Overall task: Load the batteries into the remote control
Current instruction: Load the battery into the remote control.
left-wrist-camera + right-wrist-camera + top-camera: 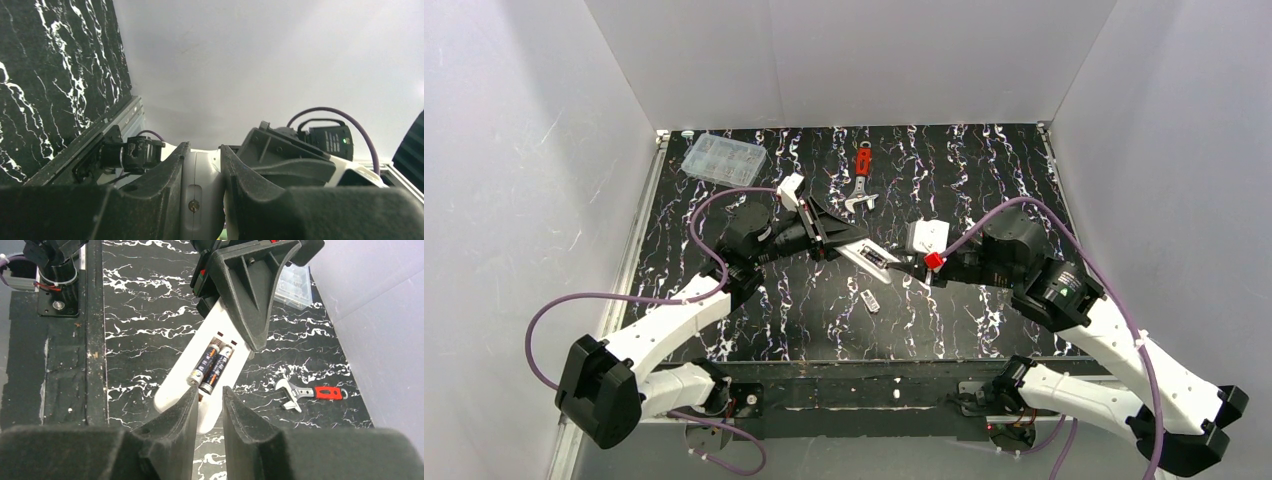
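Observation:
The white remote control hangs above the table with its back up, and my left gripper is shut on its far end. In the left wrist view the white body fills the gap between the fingers. Two batteries lie side by side in the recess. My right gripper stands just off the batteries' near ends. Its jaws are a little apart with nothing between them. From above, the right gripper meets the remote control at its near right end.
A small loose white rectangular piece lies on the black marbled table below the remote. A red-handled wrench lies further back. A clear plastic compartment box sits at the back left. White walls enclose the table.

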`<state>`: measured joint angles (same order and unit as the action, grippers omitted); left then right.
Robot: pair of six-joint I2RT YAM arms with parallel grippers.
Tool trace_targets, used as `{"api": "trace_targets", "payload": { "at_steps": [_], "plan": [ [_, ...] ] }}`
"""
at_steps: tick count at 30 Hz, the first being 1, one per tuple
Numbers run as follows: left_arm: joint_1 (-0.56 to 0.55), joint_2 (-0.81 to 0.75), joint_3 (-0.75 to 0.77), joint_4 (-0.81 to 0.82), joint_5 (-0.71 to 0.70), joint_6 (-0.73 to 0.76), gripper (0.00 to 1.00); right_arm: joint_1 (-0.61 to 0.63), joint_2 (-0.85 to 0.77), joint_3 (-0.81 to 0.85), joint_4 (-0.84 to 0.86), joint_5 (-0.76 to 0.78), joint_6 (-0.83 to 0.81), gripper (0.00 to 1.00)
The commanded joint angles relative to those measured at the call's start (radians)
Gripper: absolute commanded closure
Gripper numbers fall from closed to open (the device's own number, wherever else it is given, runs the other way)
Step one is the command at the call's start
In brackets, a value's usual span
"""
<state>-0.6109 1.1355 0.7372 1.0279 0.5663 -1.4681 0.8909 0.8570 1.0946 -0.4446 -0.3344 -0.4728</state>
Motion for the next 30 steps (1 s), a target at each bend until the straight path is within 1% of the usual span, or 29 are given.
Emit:
{"api": "trace_targets", "payload": {
  "at_steps": [1, 7, 13, 17, 23, 30],
  "plan": [
    [-0.004, -0.028, 0.056, 0.083, 0.088, -0.015, 1.0, -0.055, -0.012, 0.006, 0.059, -0.128, -0.073, 0.68],
    [-0.004, -0.039, 0.053, 0.061, 0.101, -0.009, 1.0, -0.115, -0.03, -0.015, 0.15, -0.285, -0.016, 0.68],
    [-0.004, -0.04, 0.051, 0.055, 0.101, -0.005, 1.0, -0.131, -0.019, -0.003, 0.173, -0.398, 0.032, 0.7],
    [-0.004, -0.046, 0.051, 0.036, 0.087, 0.009, 1.0, -0.135, -0.01, -0.009, 0.162, -0.394, 0.032, 0.71],
    [-0.005, -0.087, 0.044, -0.04, 0.057, 0.06, 1.0, -0.136, -0.009, -0.022, 0.159, -0.39, 0.032, 0.71],
    [-0.004, -0.076, 0.045, -0.017, 0.056, 0.05, 1.0, -0.137, 0.007, -0.022, 0.143, -0.412, 0.033, 0.73]
  ]
}}
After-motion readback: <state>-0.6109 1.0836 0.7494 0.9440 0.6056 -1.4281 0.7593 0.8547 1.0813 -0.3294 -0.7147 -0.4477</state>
